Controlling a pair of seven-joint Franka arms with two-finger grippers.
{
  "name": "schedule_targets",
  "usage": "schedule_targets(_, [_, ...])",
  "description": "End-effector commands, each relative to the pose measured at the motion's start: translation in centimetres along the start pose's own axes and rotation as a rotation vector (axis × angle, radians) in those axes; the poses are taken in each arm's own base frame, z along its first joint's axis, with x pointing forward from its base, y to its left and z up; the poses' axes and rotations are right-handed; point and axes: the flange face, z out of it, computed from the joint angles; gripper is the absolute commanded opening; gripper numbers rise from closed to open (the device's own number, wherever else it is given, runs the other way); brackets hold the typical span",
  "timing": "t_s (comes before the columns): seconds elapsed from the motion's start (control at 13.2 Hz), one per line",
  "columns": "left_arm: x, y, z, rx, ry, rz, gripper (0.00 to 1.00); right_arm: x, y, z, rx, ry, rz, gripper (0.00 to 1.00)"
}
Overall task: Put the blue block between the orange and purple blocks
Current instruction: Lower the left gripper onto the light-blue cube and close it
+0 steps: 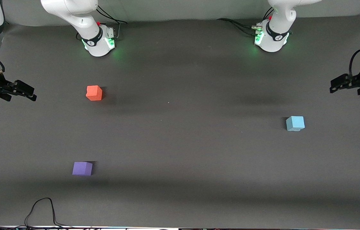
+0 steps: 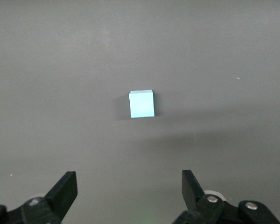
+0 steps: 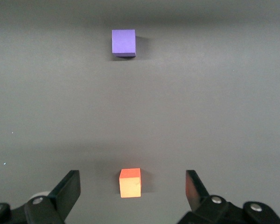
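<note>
The light blue block [image 1: 295, 123] sits on the dark table toward the left arm's end. It also shows in the left wrist view [image 2: 142, 104]. The orange block [image 1: 94, 93] and the purple block [image 1: 82, 168] sit apart toward the right arm's end, the purple one nearer the front camera. Both show in the right wrist view, orange [image 3: 130, 183] and purple [image 3: 123, 42]. My left gripper [image 1: 334, 87] hangs open and empty over the table edge at the left arm's end. My right gripper [image 1: 28, 92] hangs open and empty over the edge at the right arm's end.
The two arm bases [image 1: 98, 41] [image 1: 272, 38] stand along the table edge farthest from the front camera. A black cable [image 1: 39, 209] loops onto the table at the edge nearest that camera, below the purple block in that view.
</note>
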Motion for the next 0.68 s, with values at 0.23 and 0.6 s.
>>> schedule_targets(0.23, [2.4, -0.2, 15.4, 0.002, 0.034, 0.024, 1.0, -0.2, -0.1, -0.1, 0.016, 0.004, -0.018, 1.0])
schedule_targets(0.6, [3.5, 0.0, 27.1, 0.005, 0.072, 0.029, 1.0, 0.5, -0.3, 0.2, 0.011, 0.017, -0.026, 1.0])
